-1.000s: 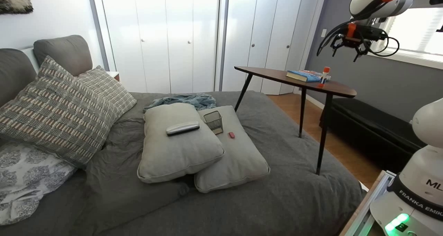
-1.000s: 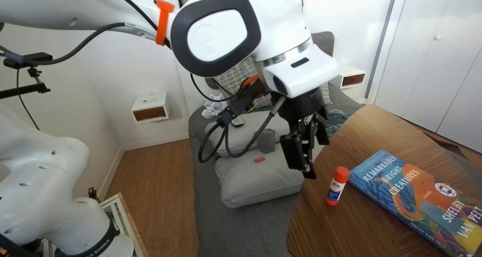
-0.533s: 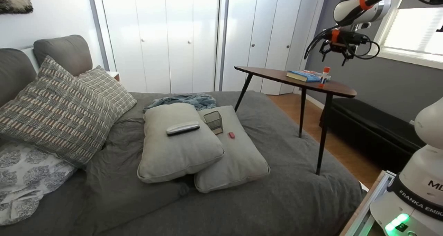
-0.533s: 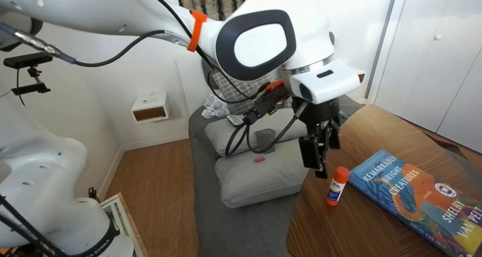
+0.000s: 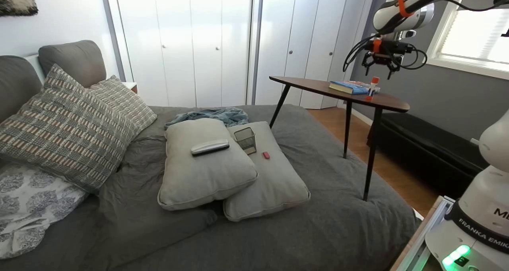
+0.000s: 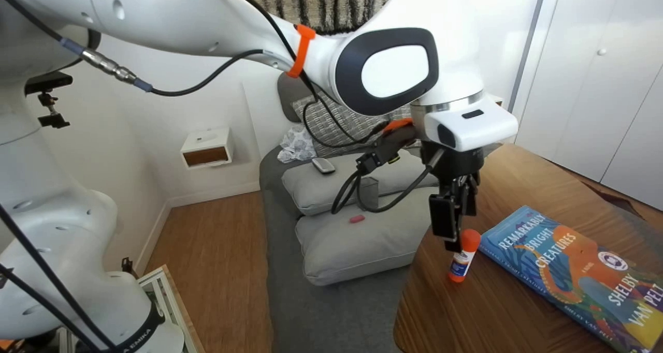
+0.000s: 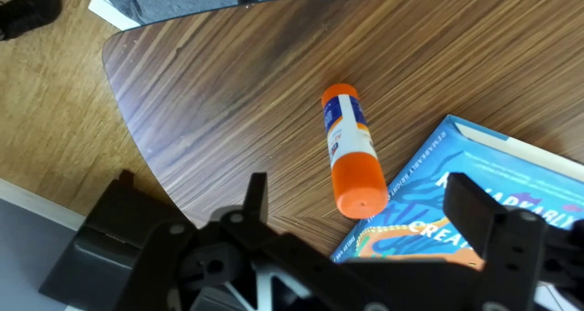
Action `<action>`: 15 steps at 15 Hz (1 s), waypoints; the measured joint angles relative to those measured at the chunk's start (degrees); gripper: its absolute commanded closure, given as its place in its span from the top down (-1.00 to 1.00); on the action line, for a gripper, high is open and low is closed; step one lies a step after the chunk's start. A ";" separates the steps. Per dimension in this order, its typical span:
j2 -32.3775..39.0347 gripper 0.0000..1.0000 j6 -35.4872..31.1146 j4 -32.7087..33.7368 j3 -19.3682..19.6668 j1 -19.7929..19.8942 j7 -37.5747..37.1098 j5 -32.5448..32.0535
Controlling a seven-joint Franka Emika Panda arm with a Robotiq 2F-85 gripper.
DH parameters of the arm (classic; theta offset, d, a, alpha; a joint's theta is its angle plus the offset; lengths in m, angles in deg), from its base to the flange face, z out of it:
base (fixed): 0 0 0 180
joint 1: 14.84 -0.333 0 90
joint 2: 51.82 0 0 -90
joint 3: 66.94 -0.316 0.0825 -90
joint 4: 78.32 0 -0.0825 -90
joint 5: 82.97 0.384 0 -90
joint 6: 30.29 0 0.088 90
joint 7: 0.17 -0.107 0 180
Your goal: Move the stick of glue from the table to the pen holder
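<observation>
- Upright on the desk (image 7: 196,106), just beside the book (image 6: 575,270): the glue stick (image 7: 347,133), orange cap (image 7: 360,185) uppermost.
- Hanging close to that cap: the hand (image 5: 377,75), with fingers (image 7: 257,197) spread well apart, clamped on nothing.
- Could topple the stick if lowered off-centre, perhaps rolling it over the desk's edge.
- Could jam a finger on the book, for lack of room on that side.
- Could pull off just the cap if gripping too high, leaving the rest behind on the desk.
- Later, could tip the mesh pen holder (image 5: 245,140) by dropping carelessly, given only a soft-looking cushion (image 5: 274,183) underneath.
</observation>
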 measured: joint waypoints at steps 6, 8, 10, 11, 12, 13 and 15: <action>1.85 0.29 0.45 2.36 0.77 -0.73 0.59 1.60; 2.23 0.28 0.58 2.56 0.91 -0.79 0.66 2.15; 2.59 0.08 0.73 2.59 1.16 -0.81 0.79 2.67; 2.77 -0.25 0.77 2.59 1.30 -0.81 0.85 2.89; 2.96 -0.40 0.81 2.59 1.43 -0.81 0.89 3.02; 3.10 -0.54 0.83 2.59 1.54 -0.81 0.90 3.11; 3.23 -0.83 0.86 2.59 1.78 -0.82 0.95 3.34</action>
